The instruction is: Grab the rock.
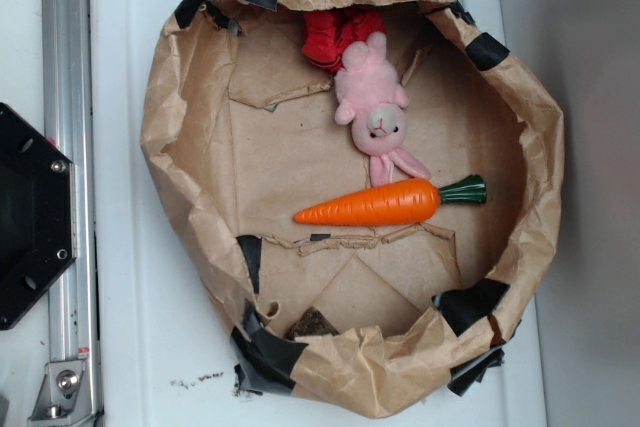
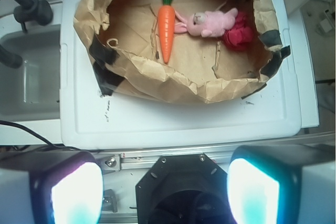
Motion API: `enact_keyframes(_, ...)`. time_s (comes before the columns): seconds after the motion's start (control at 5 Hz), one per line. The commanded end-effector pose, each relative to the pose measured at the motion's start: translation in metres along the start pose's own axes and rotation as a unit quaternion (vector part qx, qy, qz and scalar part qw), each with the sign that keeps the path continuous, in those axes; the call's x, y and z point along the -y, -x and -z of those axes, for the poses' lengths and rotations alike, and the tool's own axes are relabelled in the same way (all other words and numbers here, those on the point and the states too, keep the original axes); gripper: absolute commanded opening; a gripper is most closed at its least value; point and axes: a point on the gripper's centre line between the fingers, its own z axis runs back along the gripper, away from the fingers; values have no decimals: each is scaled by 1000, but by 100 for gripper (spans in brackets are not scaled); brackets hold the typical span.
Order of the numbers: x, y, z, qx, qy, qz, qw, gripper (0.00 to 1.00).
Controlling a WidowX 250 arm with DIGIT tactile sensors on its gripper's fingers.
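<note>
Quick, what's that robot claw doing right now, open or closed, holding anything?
Gripper: open, jaws wide apart, holding nothing, well short of the paper basket.

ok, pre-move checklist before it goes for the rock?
1. Rock located: ok. The rock sits inside the paper bag, against its wall beside a black tape patch.
2. Rock visible to wrist view: not ok, the bag wall hides it.
3. Gripper open: ok, fingers spread wide, nothing between them.
4. Gripper over the rock: not ok, it is outside the bag.
5. Clutter near the rock: ok. The carrot and pink bunny lie apart from it.
</note>
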Motion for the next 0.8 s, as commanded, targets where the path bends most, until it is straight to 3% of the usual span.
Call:
enact_keyframes(0.0, 0, 0, 0, 0, 0, 0, 1000, 100)
enact_keyframes(0.2, -9, -46, 16, -22, 29, -35, 999, 100)
enact_keyframes(0.4, -11, -75, 39, -32, 61, -110, 992, 100)
enact_keyframes(0.6, -23, -92, 84, -53, 103, -215, 970, 100)
